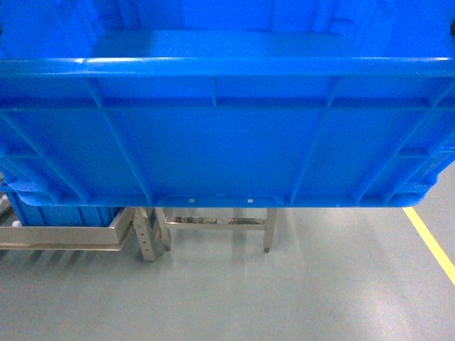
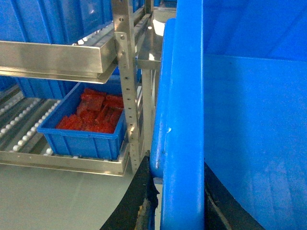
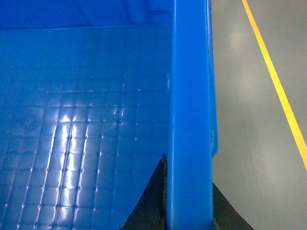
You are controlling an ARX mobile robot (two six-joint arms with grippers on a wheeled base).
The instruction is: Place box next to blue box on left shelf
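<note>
Blue crate (image 1: pixel 227 135) fills most of the head view, held up off the grey floor (image 1: pixel 284 291) – its ribbed near wall and thick rim face the camera. Left gripper (image 2: pixel 180 201) is clamped over the crate's left rim, one dark finger (image 2: pixel 139 201) outside the wall, the other inside. Right gripper (image 3: pixel 187 201) grasps the right rim the same way, dark fingers (image 3: pixel 151 201) on either side of the wall; the gridded, glossy crate bottom shows beside it. Yellow floor line (image 3: pixel 276 81) runs along the right of the crate.

Left shelf (image 2: pixel 29 124) with its white rollers sits left of and below the held crate in the left wrist view, behind a perforated steel upright (image 2: pixel 127 86). On the rollers – a smaller blue bin (image 2: pixel 84 139) full of red parts (image 2: pixel 93 115). More blue crates (image 2: pixel 48 19) on the tier above. In the head view the rack's steel legs (image 1: pixel 149 234) show under the crate, near the robot.
</note>
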